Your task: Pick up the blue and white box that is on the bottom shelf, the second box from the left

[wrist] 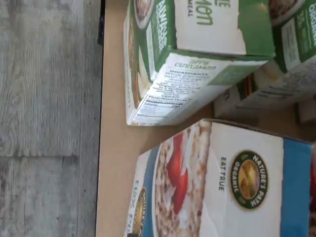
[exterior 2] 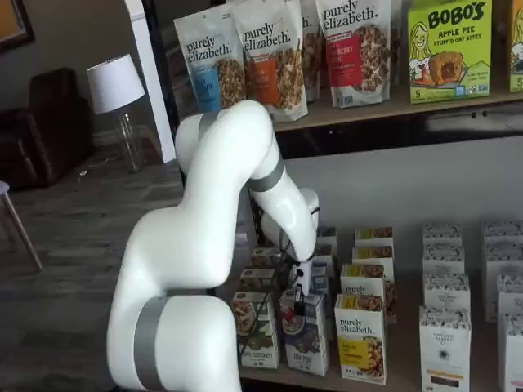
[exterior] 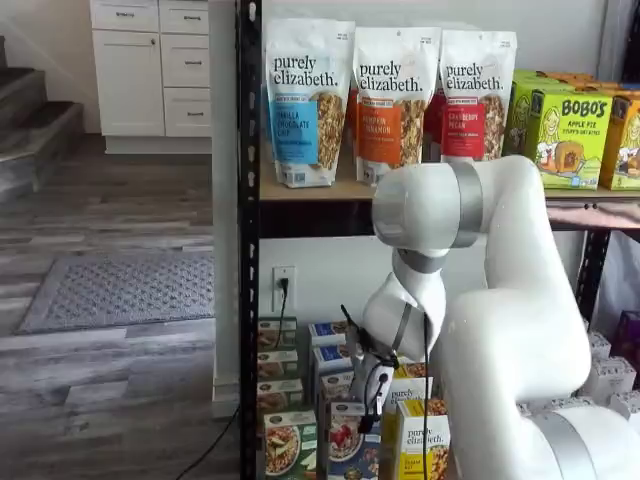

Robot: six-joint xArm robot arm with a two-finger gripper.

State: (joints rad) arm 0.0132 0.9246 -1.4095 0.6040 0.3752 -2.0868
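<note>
The blue and white box [exterior 2: 304,333] stands upright at the front of the bottom shelf [exterior 2: 409,377], between a green box [exterior 2: 255,328] and a yellow "purely elizabeth" box [exterior 2: 360,339]. In both shelf views my gripper [exterior 2: 299,300] is lowered at this box, its open fingers down past the top, with nothing held. Its dark fingers are small and partly hidden by the white wrist. From the front the blue and white box [exterior: 350,442] shows below the gripper [exterior: 366,392]. The wrist view shows that box [wrist: 222,182] close up, with the green box [wrist: 192,59] beside it on the tan board.
More small boxes stand in rows behind and to the right on the bottom shelf. A black steel post [exterior: 248,250] rises at the rack's left. Tall granola bags [exterior: 308,100] stand on the tier above. Grey wood floor [wrist: 44,118] lies off the shelf's edge.
</note>
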